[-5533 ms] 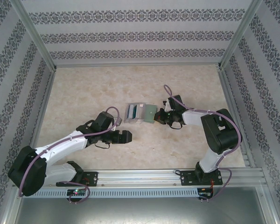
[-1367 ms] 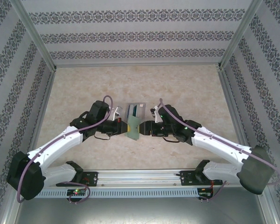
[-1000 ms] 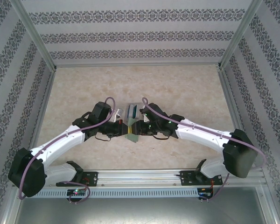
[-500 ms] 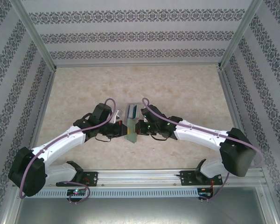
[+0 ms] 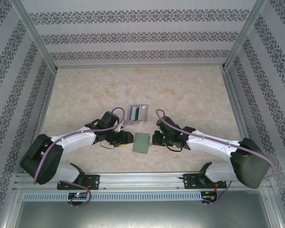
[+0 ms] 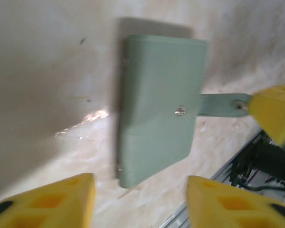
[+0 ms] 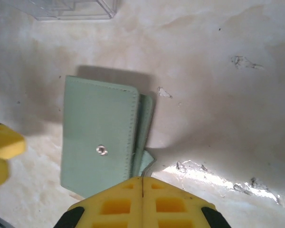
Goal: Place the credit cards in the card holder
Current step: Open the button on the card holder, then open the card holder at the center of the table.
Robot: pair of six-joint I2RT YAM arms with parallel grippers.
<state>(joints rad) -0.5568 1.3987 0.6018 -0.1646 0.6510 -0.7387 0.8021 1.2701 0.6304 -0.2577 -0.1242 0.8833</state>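
The card holder (image 5: pixel 142 142) lies flat and folded on the worktop (image 5: pixel 190 90), a little to the near side of the clear slotted stand (image 5: pixel 137 114) and apart from it. Its stud face is up. Its long axis runs from the stand toward the arm bases, slightly skewed. The snap tab (image 6: pixel 218 103) is undone and sticks out sideways from the long edge, off to the stand's near right.

The right pincer (image 7: pixel 142 183) sits there with its fingers pressed together, and appears to pinch the tab's tip. That looks like a hold meant to steady the wallet or peel its flap open. The left pincer (image 6: pixel 137 190) is near and left of the stand. It stands partly open with nothing between its fingers, facing the wallet's opposite long edge, probably ready to brace it.

The credit cards (image 5: pixel 139 113) stand on edge in the stand's slots, with a bluish edge showing. By the look of it, none is in the wallet yet.
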